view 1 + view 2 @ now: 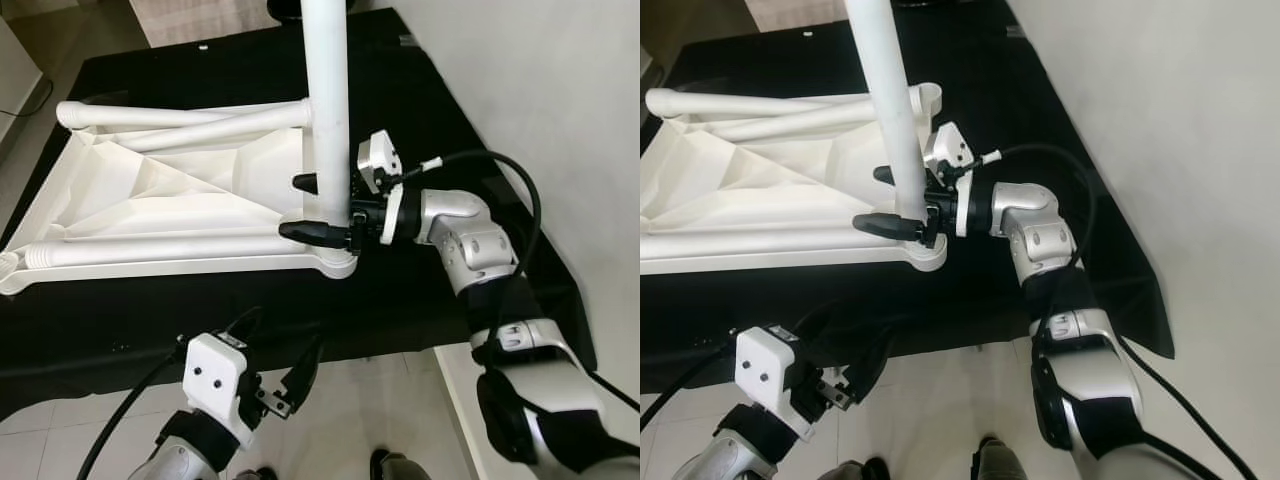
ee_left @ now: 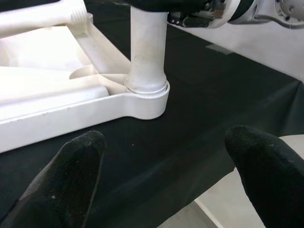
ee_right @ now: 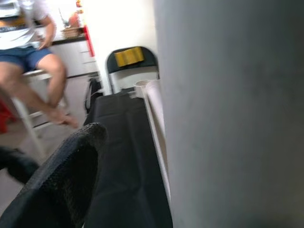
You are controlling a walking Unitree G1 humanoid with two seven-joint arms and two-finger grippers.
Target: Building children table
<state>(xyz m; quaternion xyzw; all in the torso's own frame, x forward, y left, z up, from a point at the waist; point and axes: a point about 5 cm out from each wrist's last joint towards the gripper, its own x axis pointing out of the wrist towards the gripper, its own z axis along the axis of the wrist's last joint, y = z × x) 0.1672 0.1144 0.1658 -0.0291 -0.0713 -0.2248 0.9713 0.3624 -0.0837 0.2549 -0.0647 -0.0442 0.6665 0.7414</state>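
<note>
Two black fingers of my right gripper (image 1: 325, 208) stand open around the upright table leg (image 1: 327, 100) at frame centre; left gripper (image 1: 290, 385) spread, lower left.

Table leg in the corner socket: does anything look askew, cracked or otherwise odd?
Nothing stands out. The leg stands upright in the corner socket of the upturned tabletop, with the right tool around it. No cracks visible.

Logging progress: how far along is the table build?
Early. Done: tabletop lies upside down on the black cloth. Under way: right tool is open around one upright leg seated in the near corner socket. Left tool idle, open. Left: three legs lie loose on the tabletop.
</note>
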